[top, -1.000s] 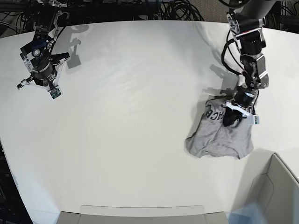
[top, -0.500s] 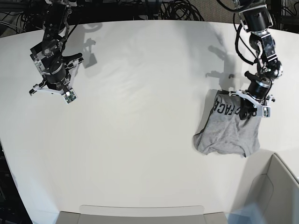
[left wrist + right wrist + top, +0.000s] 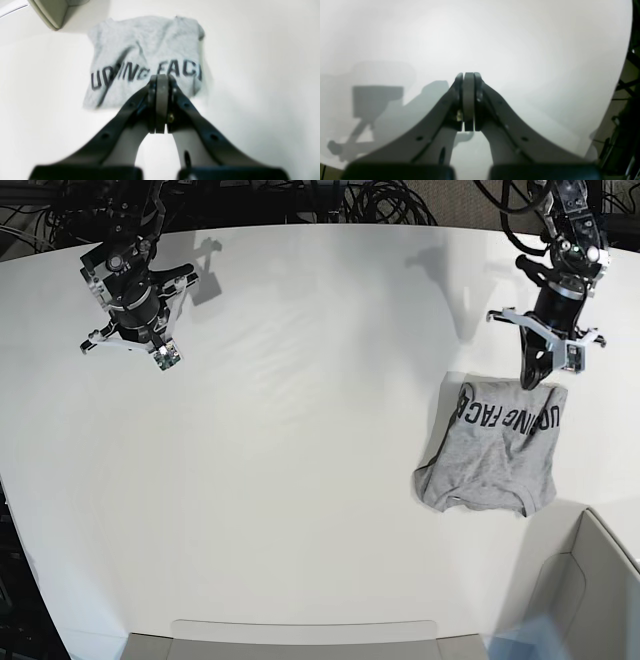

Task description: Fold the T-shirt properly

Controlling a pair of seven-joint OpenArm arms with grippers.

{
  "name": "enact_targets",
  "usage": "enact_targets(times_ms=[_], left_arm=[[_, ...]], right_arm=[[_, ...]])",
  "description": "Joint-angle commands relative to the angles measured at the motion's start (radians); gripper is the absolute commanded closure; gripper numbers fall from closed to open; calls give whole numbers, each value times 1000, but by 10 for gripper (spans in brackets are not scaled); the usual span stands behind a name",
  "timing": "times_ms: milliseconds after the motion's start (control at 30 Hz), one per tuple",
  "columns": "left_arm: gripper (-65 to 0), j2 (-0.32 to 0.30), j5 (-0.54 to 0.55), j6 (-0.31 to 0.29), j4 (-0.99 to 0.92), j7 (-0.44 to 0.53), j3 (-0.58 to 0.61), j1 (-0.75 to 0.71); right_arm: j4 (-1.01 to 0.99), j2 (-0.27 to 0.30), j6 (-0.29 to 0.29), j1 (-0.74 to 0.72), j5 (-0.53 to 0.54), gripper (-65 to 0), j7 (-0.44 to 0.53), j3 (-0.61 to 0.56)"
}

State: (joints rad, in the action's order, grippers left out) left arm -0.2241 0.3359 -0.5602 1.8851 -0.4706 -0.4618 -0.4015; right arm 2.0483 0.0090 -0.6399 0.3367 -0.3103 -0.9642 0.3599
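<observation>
- Left tool (image 3: 534, 376), jaws pressed together and holding nothing, hangs at the far edge of the T-shirt (image 3: 492, 450); it is well clear of the cloth.
- T-shirt lies folded into a compact grey block on the right side of the white bench (image 3: 300, 480), black lettering facing up along its far edge.
- Grey bin (image 3: 585, 585) stands just near-right of the shirt.
- Right tool (image 3: 469, 75), likewise closed and empty, hovers over bare bench at the far left, well apart from the shirt.
</observation>
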Motion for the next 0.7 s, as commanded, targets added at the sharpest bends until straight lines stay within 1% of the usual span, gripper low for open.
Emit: enact_targets(times_ms=[0, 67, 133, 167, 200, 300, 333, 400, 500, 667], left_arm=[[0, 15, 7, 1, 46, -3, -38, -15], [0, 32, 6, -1, 86, -70, -74, -41], [0, 28, 7, -2, 117, -141, -91, -76], [0, 27, 7, -8, 126, -179, -96, -96], [0, 27, 7, -22, 129, -205, -97, -110], [0, 32, 4, -103, 133, -261, -150, -156], [0, 35, 4, -129, 135, -277, -170, -167], [0, 35, 4, -138, 135, -317, -216, -192], [0, 35, 4, -138, 135, -374, -263, -222], [0, 38, 2, -138, 135, -388, -315, -296]], right_arm=[[21, 6, -11, 11, 1, 0, 9, 6], [21, -8, -10, 45, 0, 0, 9, 8], [22, -24, -10, 78, -11, 0, 9, 8], [22, -33, -10, 98, -36, 0, 12, 8], [22, -47, -10, 115, -62, 0, 14, 8], [22, -142, -13, 158, -166, 0, 24, 9], [22, -163, -13, 172, -203, 0, 40, 9], [22, -166, -11, 215, -277, 0, 69, -3], [22, -166, -7, 272, -281, 0, 66, -20], [24, -166, -11, 327, -281, 0, 64, 12]])
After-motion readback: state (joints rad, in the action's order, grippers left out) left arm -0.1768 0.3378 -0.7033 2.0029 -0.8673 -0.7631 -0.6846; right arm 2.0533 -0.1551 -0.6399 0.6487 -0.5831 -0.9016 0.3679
